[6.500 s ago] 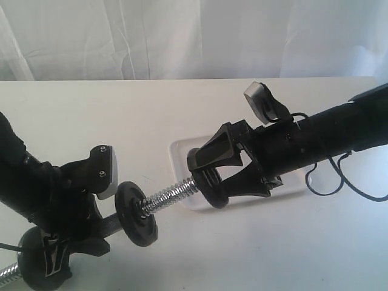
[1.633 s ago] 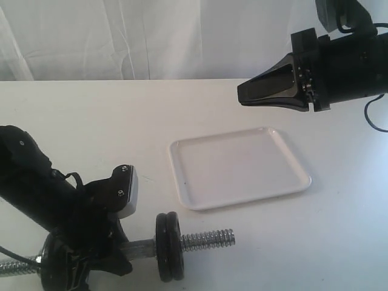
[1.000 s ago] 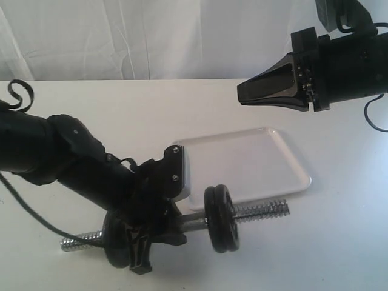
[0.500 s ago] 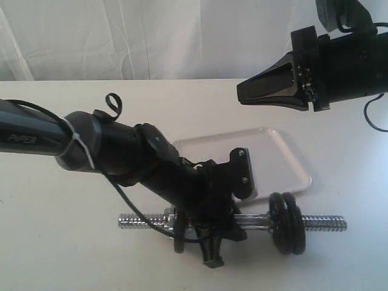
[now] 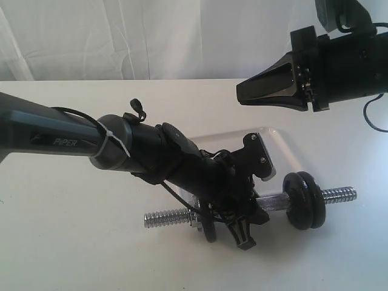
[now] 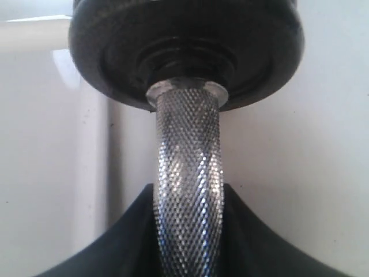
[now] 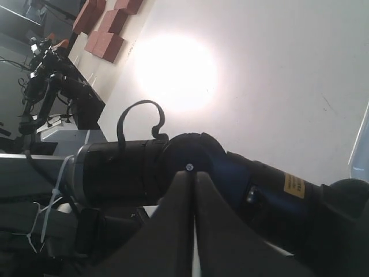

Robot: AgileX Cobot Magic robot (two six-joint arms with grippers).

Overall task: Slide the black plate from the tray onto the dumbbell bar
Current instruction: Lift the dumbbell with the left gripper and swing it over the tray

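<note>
My left gripper (image 5: 242, 221) is shut on the knurled middle of the chrome dumbbell bar (image 5: 167, 215), which lies level just above the table in front of the tray (image 5: 284, 150). Black plates (image 5: 306, 200) sit stacked on the bar toward its right threaded end (image 5: 339, 194). Another black plate (image 5: 209, 230) sits on the bar close to my fingers on their left. In the left wrist view the bar (image 6: 187, 190) runs from between my fingers up into a black plate (image 6: 184, 43). My right gripper (image 5: 241, 94) hangs shut and empty, high above the tray's far right.
The white tray holds no plates in its visible part; my left arm (image 5: 121, 148) crosses over most of it. A white curtain (image 5: 151, 36) backs the table. In the right wrist view, the left arm (image 7: 132, 173) lies beyond my shut fingers.
My left arm has carried the dumbbell bar rightward across the front of the tray. The right gripper has risen and shut.
</note>
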